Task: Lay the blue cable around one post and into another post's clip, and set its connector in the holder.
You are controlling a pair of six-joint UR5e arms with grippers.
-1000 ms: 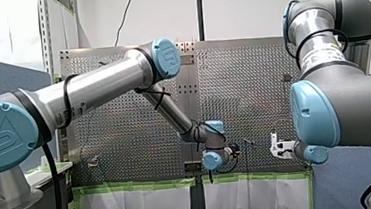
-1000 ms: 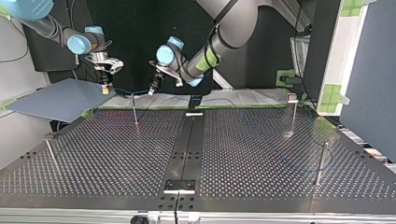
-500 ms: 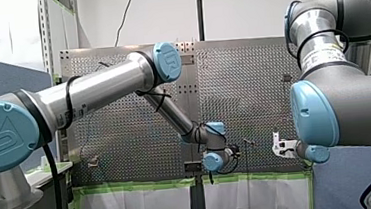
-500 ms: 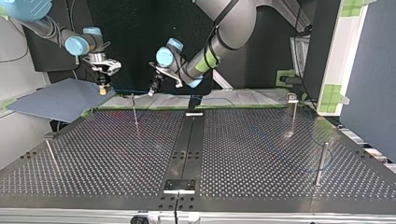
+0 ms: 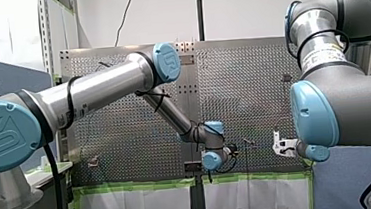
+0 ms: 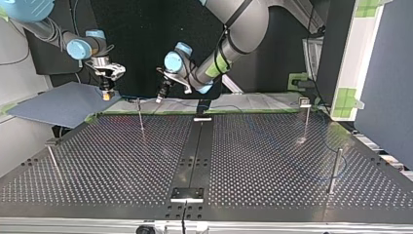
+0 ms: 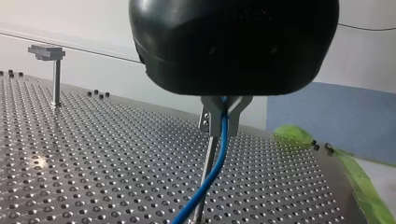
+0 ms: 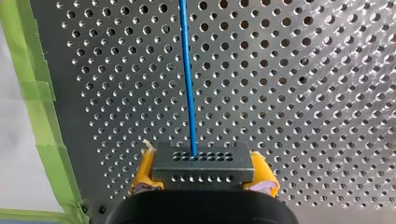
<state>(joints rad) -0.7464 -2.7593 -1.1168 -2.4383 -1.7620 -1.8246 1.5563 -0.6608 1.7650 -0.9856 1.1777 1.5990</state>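
Fingers of left gripper (image 7: 223, 126) clamped on blue cable (image 7: 218, 161) | right gripper (image 8: 203, 176) fingers clamped on connector (image 8: 203, 161)

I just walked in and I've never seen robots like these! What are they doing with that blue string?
Two robot arms are holding one blue cable above a table full of little holes. My left gripper pinches the cable between its metal fingers, right by a thin post. I cannot tell if the cable touches the post. My right gripper, with yellow pads, holds the dark connector at the cable's end.
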